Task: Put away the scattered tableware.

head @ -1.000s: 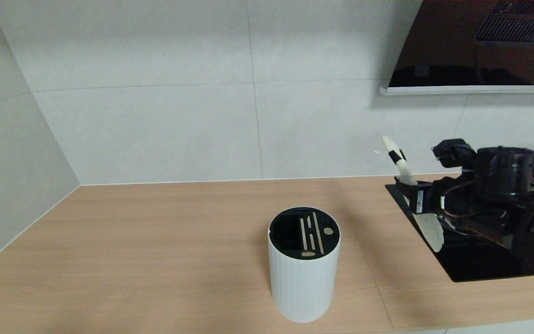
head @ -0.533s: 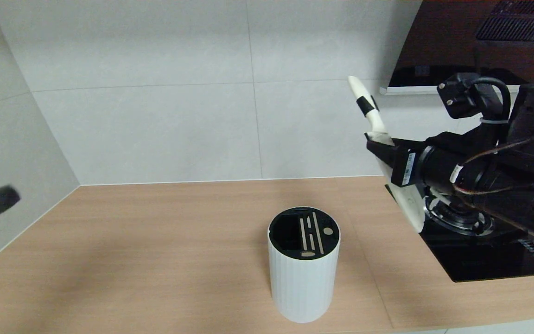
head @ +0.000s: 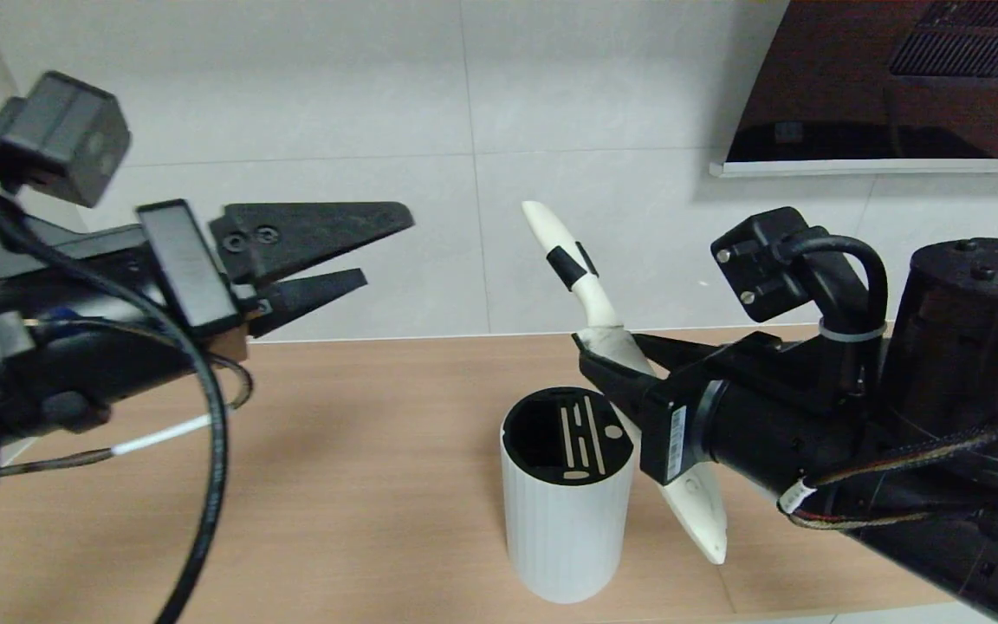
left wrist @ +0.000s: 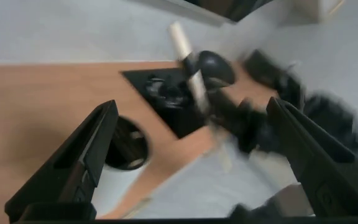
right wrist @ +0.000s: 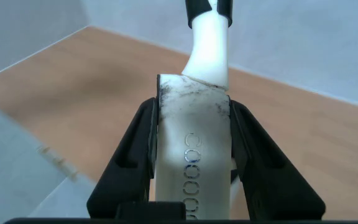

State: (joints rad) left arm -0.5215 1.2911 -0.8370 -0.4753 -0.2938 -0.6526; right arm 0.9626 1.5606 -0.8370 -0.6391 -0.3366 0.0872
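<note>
The right end effector is clenched on a white knife, its two black fingers pressing the two edges of the blade just below the handle. The knife is tilted: the handle, ringed by a black band, points up toward the tiled wall, and the blade slants down past the right side of the knife holder, its tip lower than the holder's rim and above the tabletop. Whether the blade touches the holder cannot be told. The left end effector is released, jaws spread wide and holding nothing, raised above the tabletop to the left of the holder and well apart from it. The right arm comes in low from the right, wrist roughly level; the left arm comes in from the left, fingers pointing toward the knife. The holder is a white ribbed cylinder standing upright on the wooden tabletop, with a black slotted top. A dark range hood hangs at the upper right, and what seems to be a black cooktop is set into the tabletop.
</note>
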